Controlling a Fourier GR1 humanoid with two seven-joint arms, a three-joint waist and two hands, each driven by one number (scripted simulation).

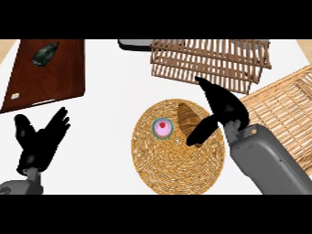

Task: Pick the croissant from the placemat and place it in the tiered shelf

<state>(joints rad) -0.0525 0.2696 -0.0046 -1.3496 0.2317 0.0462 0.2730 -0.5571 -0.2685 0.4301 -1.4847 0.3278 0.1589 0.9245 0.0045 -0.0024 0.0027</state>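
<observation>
My right hand [216, 114] hovers spread beside the croissant [187, 117], which lies on the round woven placemat [178, 164] next to a pink cupcake [162, 127]. I should straddle the croissant before closing. My left hand [40, 137] rests open.

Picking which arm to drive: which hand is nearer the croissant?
Right. The right hand hovers just right of the croissant on the placemat, thumb beside it. The left hand rests open far to its left, off the placemat.
</observation>
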